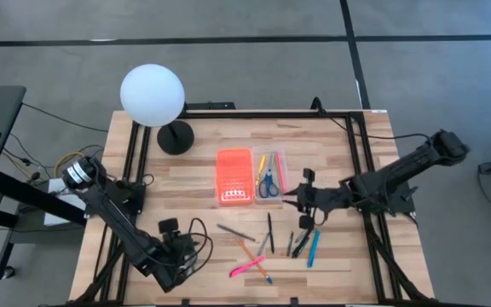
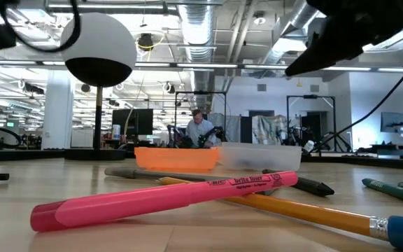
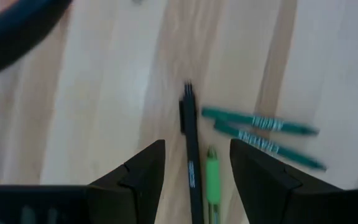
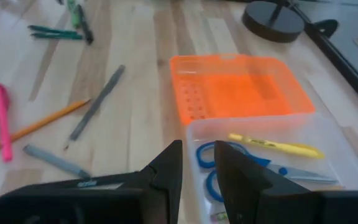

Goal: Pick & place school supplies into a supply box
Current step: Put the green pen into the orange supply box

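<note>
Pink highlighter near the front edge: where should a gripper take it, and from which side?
Grip the pink highlighter mid-barrel, coming straight down with the fingers across its width. It lies across the orange pencil, angled, and its end nearer the orange pencil looks crowded, so the middle, or slightly toward the free end, probably gives the fingers most room.

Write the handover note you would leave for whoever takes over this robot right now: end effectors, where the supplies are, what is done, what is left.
Left end effector: open, empty, low over the table's front left, facing loose pens.
Right end effector: fingers slightly apart, empty, right beside the clear tray.
Done: scissors and a yellow highlighter lie in the tray. The orange lid lies open next to it.
Left: the pink highlighter, pencil, grey pen, black pen, green pens and blue pen lie loose on the table in front of the tray.
</note>
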Controlling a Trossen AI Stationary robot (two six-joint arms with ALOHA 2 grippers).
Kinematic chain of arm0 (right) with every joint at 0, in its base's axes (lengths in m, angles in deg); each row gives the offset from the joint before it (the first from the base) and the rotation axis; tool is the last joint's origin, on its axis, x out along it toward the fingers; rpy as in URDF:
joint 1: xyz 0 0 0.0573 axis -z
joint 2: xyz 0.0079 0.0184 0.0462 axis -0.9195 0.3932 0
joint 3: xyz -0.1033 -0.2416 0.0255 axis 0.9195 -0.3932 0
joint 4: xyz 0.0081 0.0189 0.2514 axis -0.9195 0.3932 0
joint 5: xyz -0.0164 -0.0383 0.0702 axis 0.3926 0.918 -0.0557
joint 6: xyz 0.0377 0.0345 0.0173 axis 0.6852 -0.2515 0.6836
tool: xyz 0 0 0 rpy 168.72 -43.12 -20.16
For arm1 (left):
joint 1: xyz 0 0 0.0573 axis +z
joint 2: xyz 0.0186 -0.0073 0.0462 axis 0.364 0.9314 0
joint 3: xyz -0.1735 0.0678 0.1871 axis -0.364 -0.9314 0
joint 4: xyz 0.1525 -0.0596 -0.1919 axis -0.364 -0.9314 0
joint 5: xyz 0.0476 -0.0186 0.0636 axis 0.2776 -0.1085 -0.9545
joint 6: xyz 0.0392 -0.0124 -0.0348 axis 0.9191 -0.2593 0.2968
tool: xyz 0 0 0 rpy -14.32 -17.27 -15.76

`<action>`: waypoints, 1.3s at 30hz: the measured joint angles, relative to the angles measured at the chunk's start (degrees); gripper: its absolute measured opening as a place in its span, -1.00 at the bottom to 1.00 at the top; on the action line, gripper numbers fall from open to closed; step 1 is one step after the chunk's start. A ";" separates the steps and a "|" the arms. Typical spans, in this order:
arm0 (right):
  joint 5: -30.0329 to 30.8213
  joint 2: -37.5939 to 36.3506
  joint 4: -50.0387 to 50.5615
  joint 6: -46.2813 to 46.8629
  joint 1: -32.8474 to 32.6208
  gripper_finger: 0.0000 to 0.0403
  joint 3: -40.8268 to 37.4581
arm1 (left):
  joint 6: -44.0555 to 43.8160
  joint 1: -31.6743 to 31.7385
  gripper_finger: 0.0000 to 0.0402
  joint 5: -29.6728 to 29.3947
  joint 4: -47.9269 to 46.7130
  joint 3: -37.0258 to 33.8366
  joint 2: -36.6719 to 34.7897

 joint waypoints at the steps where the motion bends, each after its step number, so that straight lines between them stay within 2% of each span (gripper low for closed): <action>1: 0.21 0.51 0.02 0.03 -0.68 -0.57 0.02 | -0.50 0.00 -0.12 1.71 -0.34 0.00 0.50; 5: 1.77 0.85 1.01 0.02 -3.91 -0.57 0.01 | -4.20 -0.32 -0.12 7.86 -0.61 0.00 2.34; 10: 6.00 1.53 1.12 -0.01 -6.75 -0.57 0.01 | -9.28 -2.50 -0.12 10.86 -0.34 0.04 2.77; 15: 8.61 1.51 1.11 0.00 -7.85 -0.57 0.02 | -12.22 -5.05 -0.17 10.52 1.85 0.04 2.77; 23: 8.57 1.51 -0.23 0.02 -7.87 -0.57 0.02 | -11.76 -6.25 -0.39 5.71 4.99 -2.08 2.77; 31: 8.44 1.51 -0.50 0.02 -8.53 -0.57 0.02 | -14.60 -5.78 -0.45 9.66 8.25 -7.54 2.65; 39: 8.42 1.53 -0.83 0.02 -8.50 -0.57 0.02 | -14.17 -5.81 -0.45 10.07 8.59 -7.61 2.75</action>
